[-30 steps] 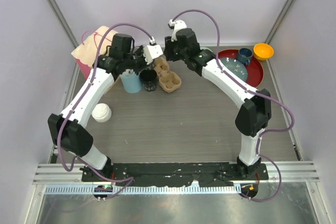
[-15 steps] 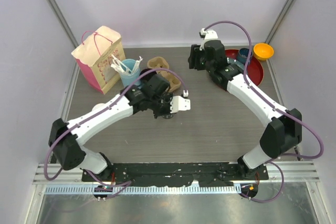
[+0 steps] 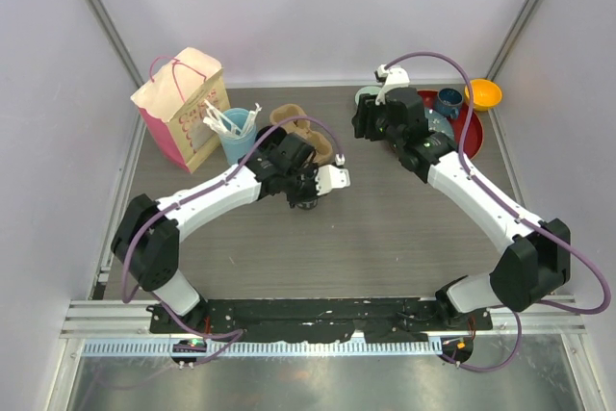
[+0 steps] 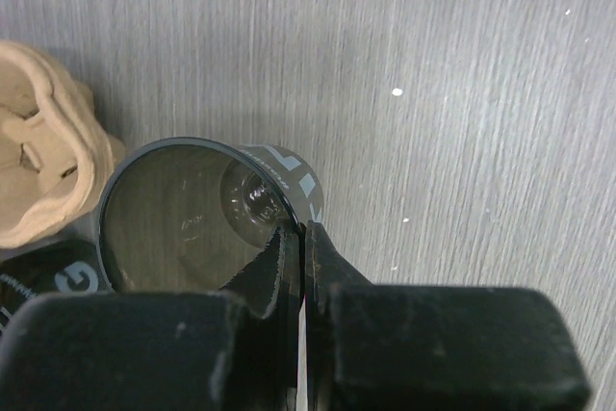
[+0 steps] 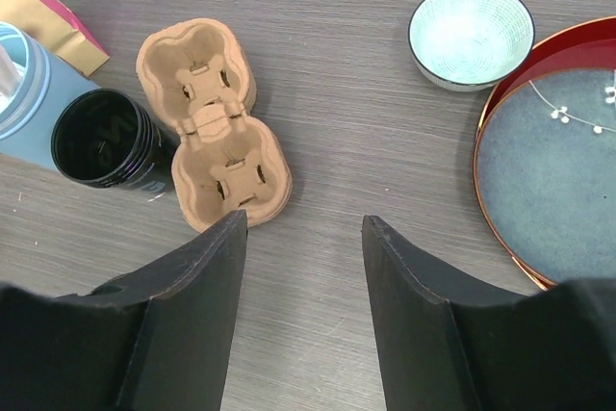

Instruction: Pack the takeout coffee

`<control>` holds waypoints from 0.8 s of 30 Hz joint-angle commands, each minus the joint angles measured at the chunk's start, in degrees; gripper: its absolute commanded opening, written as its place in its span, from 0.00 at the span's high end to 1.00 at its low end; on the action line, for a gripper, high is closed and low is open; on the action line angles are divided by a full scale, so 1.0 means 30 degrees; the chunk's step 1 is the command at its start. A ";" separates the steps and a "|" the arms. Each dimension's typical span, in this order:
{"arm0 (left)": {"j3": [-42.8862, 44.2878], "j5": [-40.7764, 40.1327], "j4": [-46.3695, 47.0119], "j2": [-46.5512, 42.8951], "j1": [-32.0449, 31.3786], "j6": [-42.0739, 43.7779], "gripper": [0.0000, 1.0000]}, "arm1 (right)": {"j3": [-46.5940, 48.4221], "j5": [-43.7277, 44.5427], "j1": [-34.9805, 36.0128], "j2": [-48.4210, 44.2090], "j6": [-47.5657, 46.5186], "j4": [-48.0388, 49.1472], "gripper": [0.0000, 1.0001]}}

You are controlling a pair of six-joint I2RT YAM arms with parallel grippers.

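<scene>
A black paper coffee cup (image 4: pixel 192 223) with no lid on it stands open-topped on the table beside the brown pulp cup carrier (image 4: pixel 43 166). My left gripper (image 4: pixel 303 230) is shut on its rim, one finger inside and one outside. From above, the left gripper (image 3: pixel 310 192) sits mid-table just in front of the carrier (image 3: pixel 289 115). In the right wrist view a black open cup (image 5: pixel 101 137) stands between the carrier (image 5: pixel 217 127) and the light-blue cup (image 5: pixel 24 84). My right gripper (image 5: pixel 303 220) hangs open and empty over bare table right of the carrier.
A pink and tan paper bag (image 3: pixel 178 103) stands back left, next to the light-blue cup of white utensils (image 3: pixel 234 130). A teal bowl (image 5: pixel 472 34) and a red tray (image 5: pixel 500 108) holding a grey-blue plate are back right, with a dark-blue mug (image 3: pixel 449 101) and an orange bowl (image 3: pixel 482 94).
My left arm swung from beside the light-blue cup out to mid-table, gripping the black cup. The right arm drew back from the carrier toward the tray and its jaws widened.
</scene>
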 commanded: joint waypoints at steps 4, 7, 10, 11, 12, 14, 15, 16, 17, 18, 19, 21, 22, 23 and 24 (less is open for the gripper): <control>-0.0611 0.2080 0.2319 0.0473 -0.0044 -0.0395 1.00 | -0.0120 -0.0296 -0.0007 -0.0637 -0.0421 0.1058 0.43; -0.0845 0.2111 0.2756 0.0826 -0.0044 -0.0424 1.00 | -0.0149 -0.0471 -0.0007 -0.0608 -0.0480 0.1117 0.43; -0.1197 0.1468 0.3840 0.1001 -0.0044 -0.0307 1.00 | -0.0178 -0.0646 -0.0007 -0.0549 -0.0480 0.1146 0.43; -0.1255 0.1060 0.4335 0.1060 -0.0044 -0.0336 1.00 | -0.0149 -0.0764 -0.0007 -0.0549 -0.0480 0.1204 0.43; -0.1227 0.0853 0.4485 0.1119 -0.0044 -0.0336 1.00 | -0.0120 -0.0794 -0.0007 -0.0549 -0.0480 0.1234 0.43; -0.0907 0.0646 0.4604 0.1411 -0.0044 -0.0307 1.00 | -0.0091 -0.0823 -0.0007 -0.0520 -0.0510 0.1234 0.43; -0.0789 0.0558 0.4517 0.1557 -0.0044 -0.0278 1.00 | -0.0062 -0.0823 -0.0036 -0.0520 -0.0481 0.1234 0.43; -0.0642 0.0558 0.4371 0.1675 -0.0044 -0.0248 1.00 | -0.0061 -0.0881 -0.0036 -0.0520 -0.0538 0.1234 0.43; -0.0496 0.0558 0.4051 0.1908 -0.0044 -0.0190 1.00 | -0.0032 -0.0882 -0.0007 -0.0520 -0.0510 0.1234 0.43; -0.0262 0.0645 0.3902 0.1997 -0.0044 -0.0160 1.00 | -0.0032 -0.0911 -0.0007 -0.0520 -0.0539 0.1234 0.43; -0.0202 0.0732 0.3843 0.2085 -0.0015 -0.0131 1.00 | -0.0032 -0.0911 -0.0007 -0.0491 -0.0568 0.1234 0.43; -0.0085 0.0675 0.4133 0.2290 -0.0044 0.0015 1.00 | -0.0032 -0.0824 -0.0007 -0.0491 -0.0656 0.1205 0.43; 0.0003 0.0588 0.4251 0.2407 -0.0015 -0.0013 1.00 | 0.0026 -0.0649 -0.0036 -0.0491 -0.0685 0.1205 0.43; 0.0497 0.0616 0.4223 0.2727 -0.0015 -0.0043 1.00 | 0.0056 -0.0474 -0.0007 -0.0462 -0.0685 0.1031 0.43; 0.0879 0.0761 0.4049 0.2991 -0.0015 -0.0130 1.00 | 0.0143 -0.0037 -0.0036 -0.0432 -0.0714 0.0913 0.43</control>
